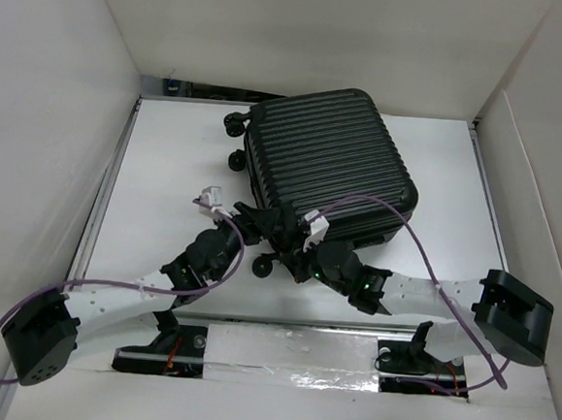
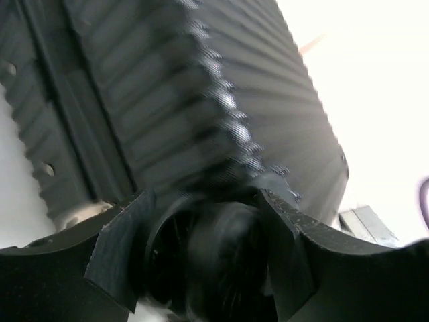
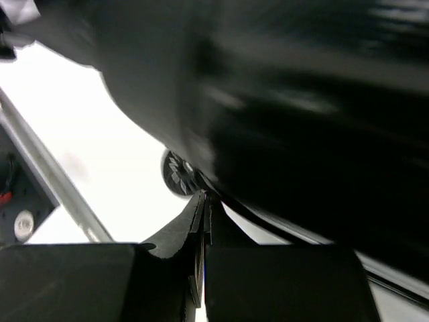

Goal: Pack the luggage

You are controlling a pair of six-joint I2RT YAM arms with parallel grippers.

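Note:
The luggage point(image 1: 329, 160) is a large black ribbed hard-shell suitcase lying closed on the white table, wheels point(image 1: 236, 125) to the left. My left gripper point(image 1: 260, 223) is at its near-left corner. In the left wrist view the left gripper point(image 2: 208, 251) has its fingers point(image 2: 120, 245) on both sides of a black wheel point(image 2: 221, 255), under the ribbed shell point(image 2: 167, 87). My right gripper point(image 1: 303, 239) is at the suitcase's near edge. In the right wrist view the right gripper point(image 3: 204, 201) has its jaws pressed together, tips against the dark shell point(image 3: 301, 114) beside a wheel point(image 3: 175, 173).
White walls point(image 1: 56, 105) enclose the table on the left, back and right. A metal rail point(image 1: 108, 187) runs along the table's left edge. Purple cables point(image 1: 424, 250) loop over both arms. Another wheel point(image 1: 267, 263) sits on the table between the arms.

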